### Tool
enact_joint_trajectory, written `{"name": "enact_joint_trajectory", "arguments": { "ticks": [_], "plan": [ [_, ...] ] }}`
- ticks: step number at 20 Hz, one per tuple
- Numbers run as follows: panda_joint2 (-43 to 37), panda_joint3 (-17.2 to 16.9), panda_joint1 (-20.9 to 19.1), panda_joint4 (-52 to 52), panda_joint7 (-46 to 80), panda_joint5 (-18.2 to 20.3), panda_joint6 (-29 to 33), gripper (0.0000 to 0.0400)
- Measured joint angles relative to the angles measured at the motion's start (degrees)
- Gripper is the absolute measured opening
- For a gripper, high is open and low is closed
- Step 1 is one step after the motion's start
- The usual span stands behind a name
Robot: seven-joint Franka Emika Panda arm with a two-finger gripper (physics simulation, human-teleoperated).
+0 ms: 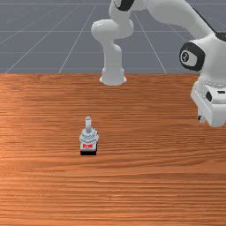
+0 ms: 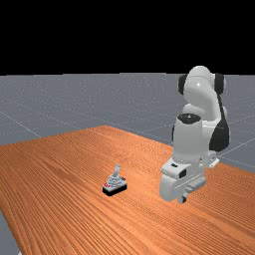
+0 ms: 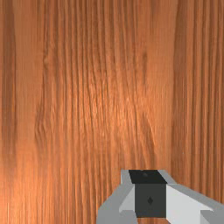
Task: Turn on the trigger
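the trigger (image 1: 89,137) stands upright on the desk (image 1: 145,176), left of the middle in the front view, with its black base (image 1: 88,153) down on the wood. a grey stick (image 1: 88,125) rises from its ridged grey body, and a red marking (image 1: 87,146) shows just above the black base on the side facing the front camera. in the far view the trigger sits a little left of the middle, its stick tilted slightly toward the far view's right.

the claw (image 2: 184,198) is over the desk, well apart from the trigger, toward the right side of both the front view and the far view. i cannot tell whether it is released or clenched. the arm (image 1: 176,11) reaches over from its mount (image 1: 113,77) at the desk's edge. in the wrist view, wood grain runs beneath the claw, with a paler, lit patch in it.
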Motion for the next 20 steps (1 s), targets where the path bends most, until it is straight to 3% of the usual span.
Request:
{"name": "enact_joint_trajectory", "arguments": {
  "ticks": [4,6,7,8,9,11,12,13,14,15,16,18,19,20],
  "plan": [
    [-10.5,0.1,1.6,-17.8,6.3,0.4,7.1,0.0000],
    [-16.8,0.1,3.5,-28.6,8.7,-2.0,14.0,0.0000],
    [-19.6,-1.7,5.8,-33.8,14.1,-6.8,19.1,0.0000],
    [-21.8,-1.5,6.5,-37.3,16.0,-7.8,20.5,0.0000],
    [-22.9,-0.4,6.4,-38.8,15.0,-6.1,20.4,0.0000],
    [-26.8,-0.3,7.8,-44.7,19.7,-9.1,23.1,0.0000],
    [-27.3,2.3,6.4,-44.5,14.7,-1.3,18.7,0.0000],
    [-28.3,2.1,8.3,-45.1,19.0,-5.8,14.3,0.0000],
    [-31.8,4.0,7.3,-50.9,12.1,-1.2,20.5,0.0000],
    [-31.7,3.5,9.6,-49.8,21.3,-6.0,15.0,0.0000],
    [-32.0,4.1,10.7,-49.6,24.3,-7.9,11.3,0.0000],
    [-35.1,5.2,11.1,-54.1,24.4,-6.3,15.3,0.0000],
    [-37.4,5.1,10.6,-57.9,20.8,-2.5,20.3,0.0000],
    [-38.9,4.6,10.1,-60.3,21.3,-4.9,22.6,0.0000]
  ]
}}
